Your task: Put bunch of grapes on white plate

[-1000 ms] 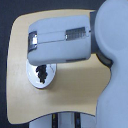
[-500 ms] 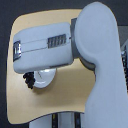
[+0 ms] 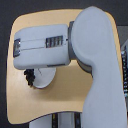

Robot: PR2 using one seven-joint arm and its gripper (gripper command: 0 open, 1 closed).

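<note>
The gripper (image 3: 29, 73) is hanging under the arm's bulky housing, its jaws hidden, so whether it is pinching anything cannot be told. The bunch of grapes (image 3: 29, 78) is showing over the white plate (image 3: 46, 79) edge; released off-centre, it might roll onto the table (image 3: 65, 97).

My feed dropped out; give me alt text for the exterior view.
The robot's arm covers most of a tan table and part of the plate. Dark grapes show at the plate's left edge under the arm. The gripper is hidden.
</note>
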